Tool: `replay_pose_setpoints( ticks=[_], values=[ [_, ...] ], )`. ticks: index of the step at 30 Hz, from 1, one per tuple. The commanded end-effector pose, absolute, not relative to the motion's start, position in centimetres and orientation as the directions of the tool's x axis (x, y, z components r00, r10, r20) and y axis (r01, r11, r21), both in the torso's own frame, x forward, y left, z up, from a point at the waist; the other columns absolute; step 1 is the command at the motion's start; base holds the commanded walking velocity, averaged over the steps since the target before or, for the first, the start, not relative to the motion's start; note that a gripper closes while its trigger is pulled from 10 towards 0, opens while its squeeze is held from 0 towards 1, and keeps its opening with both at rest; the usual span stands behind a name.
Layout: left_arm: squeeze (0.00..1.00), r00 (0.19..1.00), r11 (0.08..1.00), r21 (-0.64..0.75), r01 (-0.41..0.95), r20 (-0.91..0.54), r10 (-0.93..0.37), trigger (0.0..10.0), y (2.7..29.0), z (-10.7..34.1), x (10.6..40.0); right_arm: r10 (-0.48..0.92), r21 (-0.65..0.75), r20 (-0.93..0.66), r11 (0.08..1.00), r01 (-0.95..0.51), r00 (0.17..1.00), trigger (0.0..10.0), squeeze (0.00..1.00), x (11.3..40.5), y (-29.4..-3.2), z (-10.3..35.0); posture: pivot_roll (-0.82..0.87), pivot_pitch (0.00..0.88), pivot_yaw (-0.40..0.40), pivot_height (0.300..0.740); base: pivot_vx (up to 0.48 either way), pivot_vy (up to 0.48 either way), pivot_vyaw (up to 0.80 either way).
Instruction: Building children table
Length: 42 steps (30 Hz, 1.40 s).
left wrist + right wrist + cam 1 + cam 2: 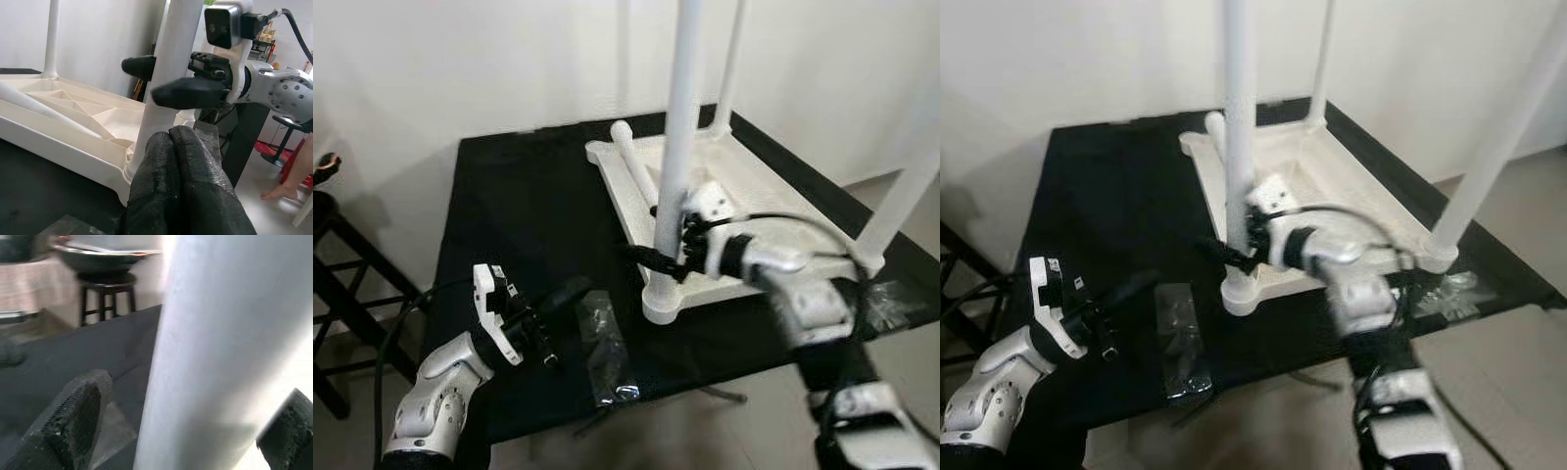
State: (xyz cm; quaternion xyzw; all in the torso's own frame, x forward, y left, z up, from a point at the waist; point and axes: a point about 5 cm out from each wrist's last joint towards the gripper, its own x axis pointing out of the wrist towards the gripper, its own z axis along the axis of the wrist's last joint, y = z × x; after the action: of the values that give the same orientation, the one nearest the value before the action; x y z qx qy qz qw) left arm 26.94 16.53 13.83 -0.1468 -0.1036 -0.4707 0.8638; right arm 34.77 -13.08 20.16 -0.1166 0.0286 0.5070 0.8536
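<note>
the right claw [658, 257] has its two black fingers spread around the near leg [674, 147], one on each side, low down close to the corner where the leg joins the upside-down white tabletop [773, 201]. whether the fingers press the leg or just sit beside it is hard to tell. if the claw pushes sideways, the tall leg could lean or pop out of its hole, and the whole white top could slide, because that corner sits close to the front edge of the black table [509, 196]. out past it, a loose leg [636, 166] lies on the white top. the left claw [563, 299] has its fingers pressed together, holding nothing, just beside a small plastic bag [603, 345] near the same edge; a bump could knock the bag off. there is open black table behind the left claw.
</note>
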Motion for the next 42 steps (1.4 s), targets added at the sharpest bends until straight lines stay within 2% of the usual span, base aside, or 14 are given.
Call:
replay_pose_setpoints(
  ticks=[1,6,7,8,9,18,24,26,31,32,33,34,37,42],
  values=[
    [0.00,0.539,0.518,-0.157,0.841,0.316,-0.781,10.0,16.4,13.6,26.9,0.884,-0.142,-0.181,0.410,-0.901,0.430,10.0,0.00,35.2,-13.0,19.9,-0.04,0.000,0.003,0.740,0.000,0.000,0.00],
    [0.00,0.539,0.518,-0.156,0.841,0.315,-0.781,10.0,16.4,13.6,26.9,0.890,-0.154,-0.180,0.394,-0.906,0.418,10.0,0.00,35.9,-13.2,20.6,-0.04,0.000,-0.001,0.740,0.000,0.000,0.00],
    [0.00,0.540,0.518,-0.156,0.841,0.314,-0.781,10.0,16.3,13.6,26.8,0.903,-0.147,-0.173,0.371,-0.917,0.393,2.5,0.00,36.3,-13.3,21.0,-0.03,0.000,-0.001,0.740,0.000,0.000,0.00],
    [0.00,0.540,0.518,-0.156,0.841,0.314,-0.781,10.0,16.3,13.6,26.8,0.903,-0.147,-0.173,0.371,-0.917,0.393,2.5,0.00,36.3,-13.3,21.0,-0.03,0.000,-0.001,0.740,0.000,0.000,0.00],
    [0.00,0.540,0.518,-0.156,0.841,0.314,-0.781,10.0,16.4,13.6,26.8,0.914,-0.134,-0.166,0.351,-0.927,0.370,0.0,0.00,36.6,-13.4,21.2,-0.03,0.000,0.000,0.740,0.000,0.000,0.00],
    [0.00,0.541,0.520,-0.155,0.840,0.314,-0.780,10.0,16.3,13.7,26.9,0.922,-0.109,-0.172,0.332,-0.937,0.347,0.0,0.00,37.0,-13.8,20.5,-0.02,0.000,-0.001,0.740,0.000,0.000,0.00],
    [0.00,0.541,0.520,-0.156,0.840,0.317,-0.779,10.0,16.3,13.8,26.8,0.899,-0.118,-0.176,0.386,-0.915,0.402,0.0,0.00,36.5,-14.9,19.4,-0.03,0.000,0.003,0.740,0.000,0.000,0.00],
    [0.00,0.542,0.521,-0.157,0.839,0.319,-0.777,10.0,16.5,13.9,26.8,0.852,-0.159,-0.203,0.458,-0.875,0.482,0.0,0.00,35.9,-15.8,18.8,-0.05,0.000,0.005,0.740,0.000,0.000,0.00],
    [0.00,0.542,0.521,-0.158,0.839,0.320,-0.777,10.0,16.6,13.9,26.7,0.785,-0.174,-0.218,0.553,-0.815,0.580,0.0,0.00,35.3,-15.4,17.9,-0.05,0.000,0.002,0.740,0.000,0.000,0.00],
    [0.00,0.542,0.519,-0.159,0.840,0.320,-0.777,10.0,16.9,14.0,26.8,0.482,-0.033,-0.178,0.868,-0.495,0.858,0.0,0.00,33.5,-12.5,13.8,-0.06,0.000,0.014,0.740,0.000,0.000,0.00],
    [0.00,0.542,0.519,-0.159,0.840,0.320,-0.777,10.0,16.9,14.0,26.8,0.482,-0.033,-0.178,0.868,-0.495,0.858,0.0,0.00,33.5,-12.5,13.8,-0.06,0.000,0.014,0.740,0.000,0.000,0.00],
    [0.00,0.541,0.518,-0.161,0.840,0.320,-0.778,10.0,16.9,14.0,26.8,0.431,0.040,-0.277,0.898,-0.438,0.859,0.0,0.00,31.1,-10.2,10.8,-0.06,0.000,0.016,0.740,0.000,0.000,0.00],
    [0.00,0.538,0.516,-0.158,0.842,0.312,-0.783,10.0,17.0,13.9,26.9,0.400,0.002,-0.203,0.913,-0.408,0.894,0.0,0.00,31.7,-9.4,12.3,-0.08,0.000,0.029,0.740,0.000,0.000,0.00],
    [0.00,0.536,0.513,-0.159,0.843,0.312,-0.784,10.0,16.9,13.9,27.0,0.416,-0.033,-0.265,0.898,-0.439,0.870,0.0,0.00,32.5,-9.4,11.8,-0.05,0.000,0.006,0.740,0.000,0.000,0.00]
  ],
)
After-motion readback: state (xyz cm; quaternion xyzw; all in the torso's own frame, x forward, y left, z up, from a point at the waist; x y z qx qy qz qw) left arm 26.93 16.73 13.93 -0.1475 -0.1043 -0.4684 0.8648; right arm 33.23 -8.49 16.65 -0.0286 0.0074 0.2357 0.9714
